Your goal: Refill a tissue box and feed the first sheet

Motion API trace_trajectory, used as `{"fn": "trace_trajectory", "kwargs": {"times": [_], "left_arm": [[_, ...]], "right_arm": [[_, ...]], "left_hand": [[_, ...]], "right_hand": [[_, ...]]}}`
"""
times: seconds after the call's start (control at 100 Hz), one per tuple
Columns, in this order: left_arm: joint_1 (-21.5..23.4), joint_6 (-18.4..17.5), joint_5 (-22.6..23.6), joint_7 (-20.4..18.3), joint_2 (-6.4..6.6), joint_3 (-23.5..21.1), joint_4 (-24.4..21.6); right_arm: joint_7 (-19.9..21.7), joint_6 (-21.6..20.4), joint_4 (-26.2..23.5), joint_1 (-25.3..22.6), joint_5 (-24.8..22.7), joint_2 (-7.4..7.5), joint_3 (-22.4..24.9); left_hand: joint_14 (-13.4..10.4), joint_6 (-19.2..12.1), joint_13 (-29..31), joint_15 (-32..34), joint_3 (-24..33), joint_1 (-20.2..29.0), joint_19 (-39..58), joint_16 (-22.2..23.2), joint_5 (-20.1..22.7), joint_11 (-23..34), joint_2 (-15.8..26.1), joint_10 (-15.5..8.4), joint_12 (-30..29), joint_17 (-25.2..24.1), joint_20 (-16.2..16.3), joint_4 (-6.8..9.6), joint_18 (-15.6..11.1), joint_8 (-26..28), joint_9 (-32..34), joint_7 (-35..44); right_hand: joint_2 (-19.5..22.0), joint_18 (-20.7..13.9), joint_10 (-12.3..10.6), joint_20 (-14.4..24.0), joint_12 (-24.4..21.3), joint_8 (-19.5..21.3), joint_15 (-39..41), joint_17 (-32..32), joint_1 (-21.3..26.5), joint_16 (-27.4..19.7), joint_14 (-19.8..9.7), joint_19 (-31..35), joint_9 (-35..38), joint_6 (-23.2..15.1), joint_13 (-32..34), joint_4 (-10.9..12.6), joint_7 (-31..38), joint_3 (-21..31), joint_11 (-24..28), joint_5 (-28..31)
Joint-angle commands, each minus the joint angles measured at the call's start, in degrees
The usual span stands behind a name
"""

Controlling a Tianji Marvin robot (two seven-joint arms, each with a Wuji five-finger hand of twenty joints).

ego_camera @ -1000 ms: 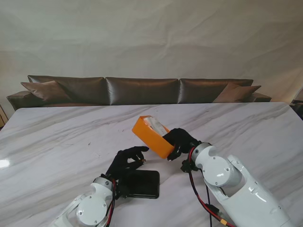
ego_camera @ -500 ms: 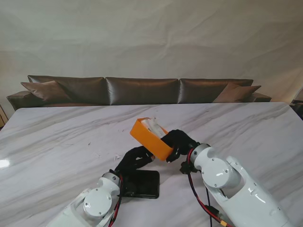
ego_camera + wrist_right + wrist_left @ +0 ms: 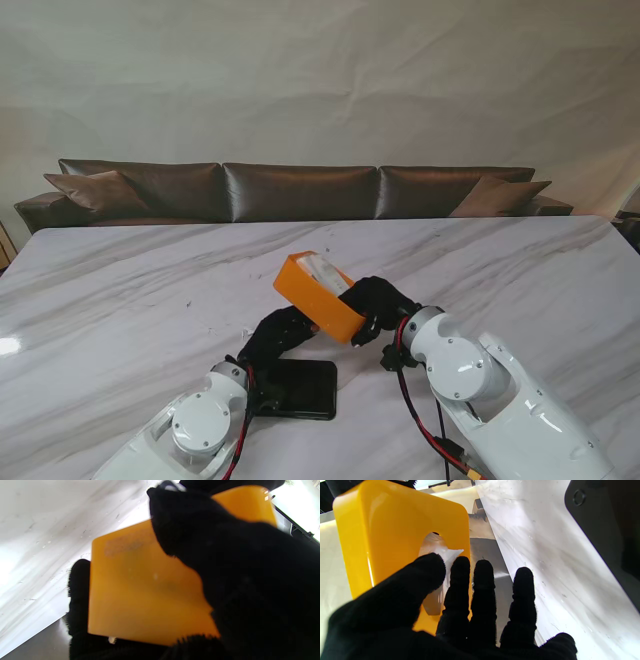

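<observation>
Here the right hand (image 3: 378, 299) grips the tilted tissue box (image 3: 315, 297) — left hand (image 3: 275, 334) touching.

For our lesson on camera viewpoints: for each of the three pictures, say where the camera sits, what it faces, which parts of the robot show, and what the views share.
Stand view: above the shoulders, facing the marble table and sofa; both arms, left hand, right hand.
Left wrist: looks along black gloved fingers at the orange tissue box's slot, tissue inside.
Right wrist: looks along the right hand's fingers, which grip the box.
Shared: the orange tissue box appears in all three.
</observation>
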Motion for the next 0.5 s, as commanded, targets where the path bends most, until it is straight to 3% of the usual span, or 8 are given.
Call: {"fn": "trace_trajectory", "kwargs": {"times": [0.0, 0.15, 0.2, 0.3, 0.49], "left_arm": [[0.4, 0.2, 0.0, 0.1, -0.64, 0.0, -0.2], [0.1, 1.6, 0.4, 1.2, -0.99, 0.4, 0.1], [0.0, 2.5, 1.6, 1.7, -1.02, 0.5, 0.2], [-0.4, 3.4, 1.9, 1.1, -0.86, 0.5, 0.5], [-1.6, 0.1, -2.6, -4.5, -0.14, 0.7, 2.5]], "right_arm": [[0.7, -0.2, 0.0, 0.1, 0.1, -0.05, -0.1], [0.7, -0.3, 0.1, 0.1, 0.1, -0.06, -0.3], [0.7, -0.3, 0.0, 0.1, 0.1, -0.05, -0.3], [0.9, -0.3, -0.1, 0.1, 0.0, 0.00, -0.3], [1.1, -0.4, 0.1, 0.3, 0.1, 0.02, -0.5]], "left_hand": [[-0.6, -4.2, 2.3, 1.3, 0.2, 1.7, 84.8, 1.0, 1.3, 1.4, -2.7, -1.5, 1.9, 0.6, 0.8, -2.29, 0.0, 1.1, 3.6, 5.0], [-0.2, -4.0, 2.8, 2.3, -1.5, 0.7, 86.0, 1.3, 1.0, 2.4, -3.5, -1.2, 2.1, 1.3, 1.0, -2.59, 0.2, 1.7, 3.7, 8.1], [0.1, -3.3, 2.8, 2.6, -2.3, -0.8, 86.6, 1.4, 0.7, 3.6, -3.0, -1.2, -0.6, 1.6, 0.9, -2.71, 0.2, 1.2, 2.8, 8.2], [0.3, 0.7, 1.3, 1.9, -2.6, -5.1, 86.3, 1.2, 0.4, 3.0, 1.3, -0.2, -3.6, 0.9, 0.4, -0.85, 0.0, 0.0, 0.9, 0.5], [-0.2, 3.5, -1.6, -0.2, -3.7, -5.6, 83.5, 0.8, -1.4, 1.0, 0.6, 0.4, -4.8, -1.5, -0.3, -0.41, -0.3, -2.7, -2.8, -8.9]], "right_hand": [[1.5, -22.4, 6.7, 4.4, -0.3, 0.5, 18.4, 3.4, 4.2, 4.5, 8.9, 14.9, 6.8, 1.7, 5.7, 1.2, 1.5, 10.4, 5.4, 2.2], [1.5, -22.4, 6.7, 4.3, -0.3, 0.5, 18.4, 3.4, 4.2, 4.5, 8.9, 14.9, 6.8, 1.7, 5.7, 1.2, 1.5, 10.4, 5.4, 2.2], [1.5, -22.4, 6.7, 4.3, -0.3, 0.5, 18.4, 3.4, 4.2, 4.5, 8.9, 14.9, 6.8, 1.7, 5.7, 1.2, 1.5, 10.4, 5.4, 2.2], [1.5, -22.5, 6.7, 4.3, -0.3, 0.6, 18.4, 3.5, 4.3, 4.5, 8.9, 14.9, 6.8, 1.7, 5.7, 1.2, 1.5, 10.4, 5.4, 2.2], [1.5, -22.5, 6.7, 4.3, -0.3, 0.5, 18.3, 3.4, 4.2, 4.5, 8.9, 14.9, 6.8, 1.7, 5.7, 1.2, 1.4, 10.4, 5.4, 2.2]]}}
